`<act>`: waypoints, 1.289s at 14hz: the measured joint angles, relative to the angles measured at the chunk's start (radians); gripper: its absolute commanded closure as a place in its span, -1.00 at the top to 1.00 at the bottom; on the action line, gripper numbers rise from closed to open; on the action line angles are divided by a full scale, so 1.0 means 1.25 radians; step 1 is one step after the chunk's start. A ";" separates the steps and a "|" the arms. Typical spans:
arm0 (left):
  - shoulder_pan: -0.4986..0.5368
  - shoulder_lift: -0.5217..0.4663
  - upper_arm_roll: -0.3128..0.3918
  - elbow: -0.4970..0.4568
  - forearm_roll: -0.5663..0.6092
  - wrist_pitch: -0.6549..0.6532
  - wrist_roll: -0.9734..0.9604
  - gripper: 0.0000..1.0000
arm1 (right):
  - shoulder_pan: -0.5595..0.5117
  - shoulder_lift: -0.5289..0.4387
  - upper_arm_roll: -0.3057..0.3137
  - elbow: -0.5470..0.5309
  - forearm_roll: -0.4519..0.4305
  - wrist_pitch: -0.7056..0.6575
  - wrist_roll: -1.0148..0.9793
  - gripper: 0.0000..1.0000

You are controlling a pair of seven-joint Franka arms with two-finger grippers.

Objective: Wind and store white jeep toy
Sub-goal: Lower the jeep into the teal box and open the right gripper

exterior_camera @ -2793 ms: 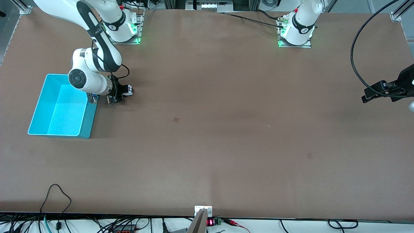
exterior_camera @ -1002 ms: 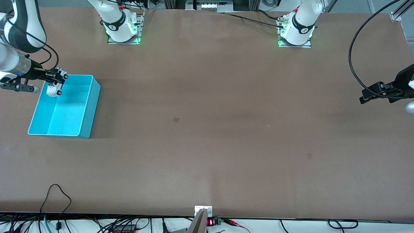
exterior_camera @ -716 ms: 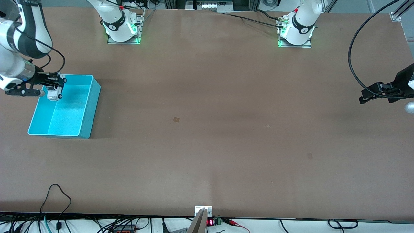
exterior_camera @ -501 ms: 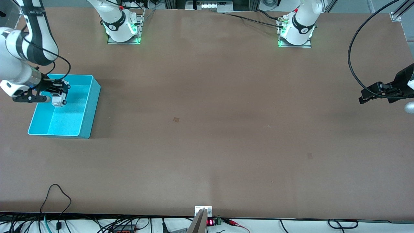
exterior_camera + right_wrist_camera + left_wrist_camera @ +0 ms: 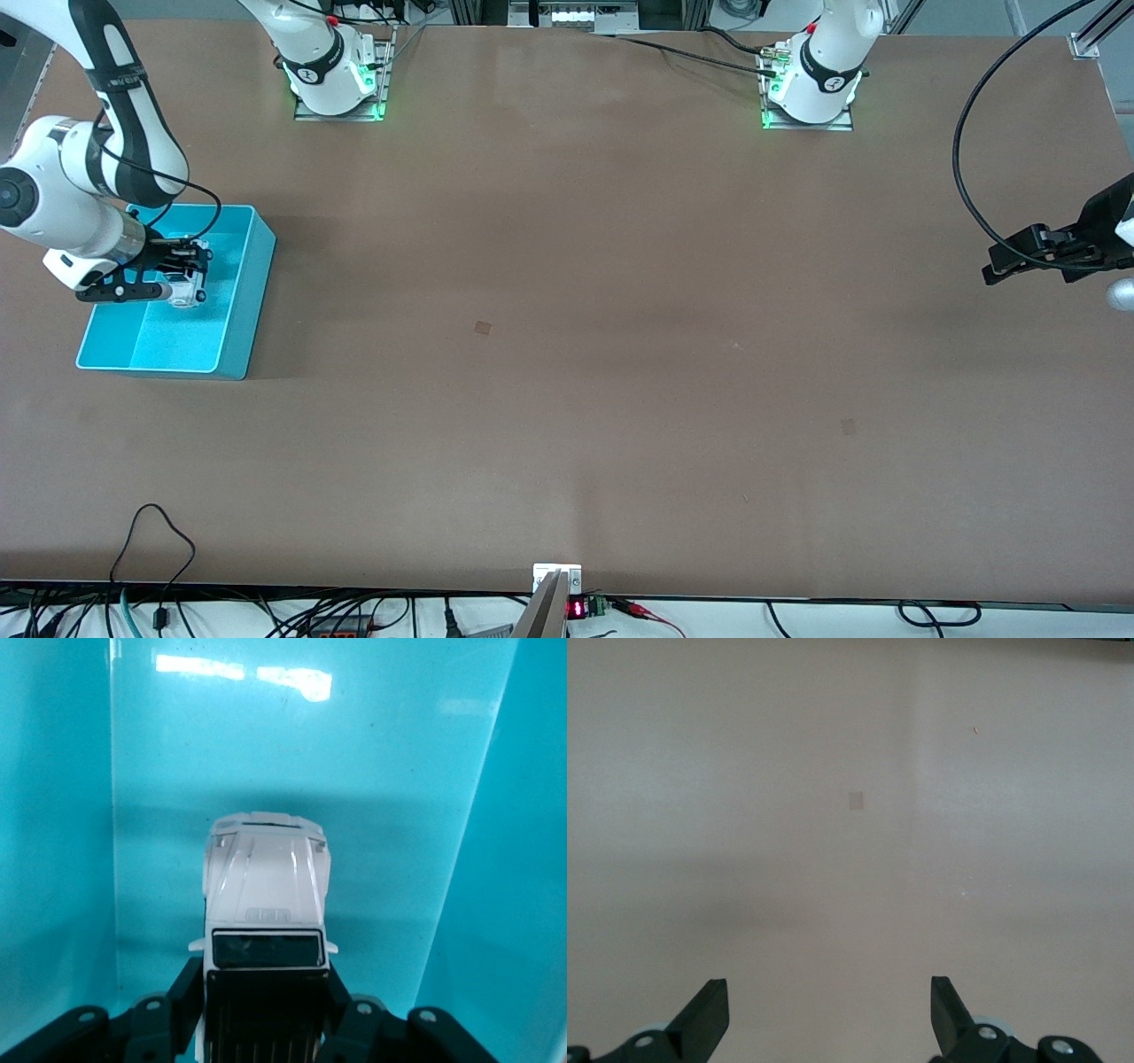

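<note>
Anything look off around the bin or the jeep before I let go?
Nothing stands out. The right gripper holds the jeep squarely over the bin, hood pointing away from the jaws and intact. The bin sits flat on the table. The left gripper waits open over bare table at its own end.

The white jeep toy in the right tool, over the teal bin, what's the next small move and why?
Probably lower a little more, then open. The right tool is shut on the small white boxy jeep toy with the black ribbed roof, and the right wrist view shows teal bin floor and walls all around it. Whether its wheels touch the floor cannot be told. The left tool waits open at the left arm's end.
</note>
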 measured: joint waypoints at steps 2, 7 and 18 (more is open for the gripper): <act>0.000 0.000 0.000 0.000 0.000 0.000 0.000 1.00 | -0.002 0.027 -0.001 0.000 -0.011 0.015 0.000 -0.49; 0.000 0.000 0.000 0.000 0.000 0.000 0.000 1.00 | -0.006 0.068 -0.001 0.001 -0.014 0.048 0.000 -0.43; 0.000 0.000 0.000 0.000 0.000 0.000 0.000 1.00 | -0.015 0.082 -0.001 0.006 -0.046 0.063 0.000 1.00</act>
